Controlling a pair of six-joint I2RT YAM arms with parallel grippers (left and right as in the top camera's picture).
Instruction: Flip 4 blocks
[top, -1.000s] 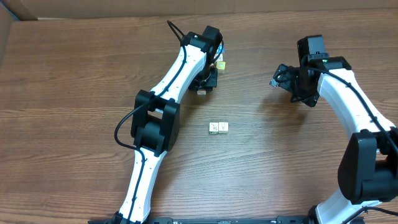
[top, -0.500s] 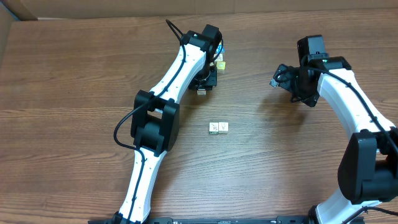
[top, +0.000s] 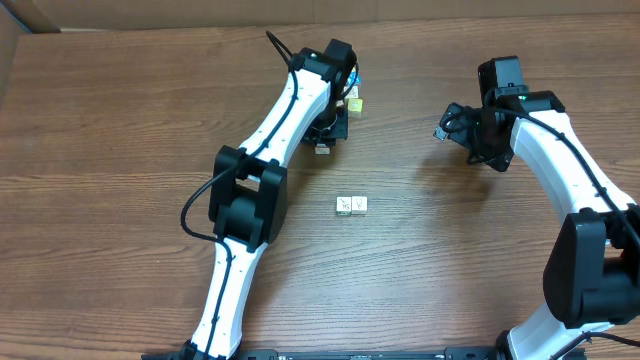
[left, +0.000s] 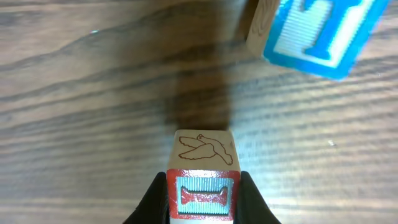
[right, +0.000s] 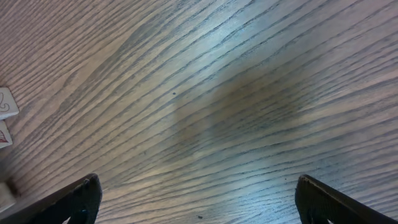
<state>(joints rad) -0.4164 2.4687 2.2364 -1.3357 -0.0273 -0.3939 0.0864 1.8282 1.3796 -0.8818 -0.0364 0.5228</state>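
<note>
Left claw (left: 202, 202): clenched on one small picture block, a dark finger pressed against each side; seen from above, at the far middle of the worktop (top: 120, 120)
Held block (left: 202, 152): cream cube; brown bird outline on the face seen above the panel by the wrist camera, red-framed panel on the face toward it; seated between the fingers at their tips; resting on the wood or just lifted, not possible to tell
Reason for the grip: probably squeezed by two opposite sides so that a roll of the wrist brings a new face upward
Blue-lettered block (left: 317, 31): beyond the held block and off to the right; apart from it, skewed in the frame, outside the claw
Pair of blocks (top: 351, 205): side by side and touching, mid-worktop; nearer the robot than the left claw, well apart from both claws
Right claw (right: 199, 208): released, fingers spread wide over bare wood grain, holding nothing; parked to the right, probably to keep clear of the working arm
Task progress: by judgement only, one block in hand, its flip not yet done
</note>
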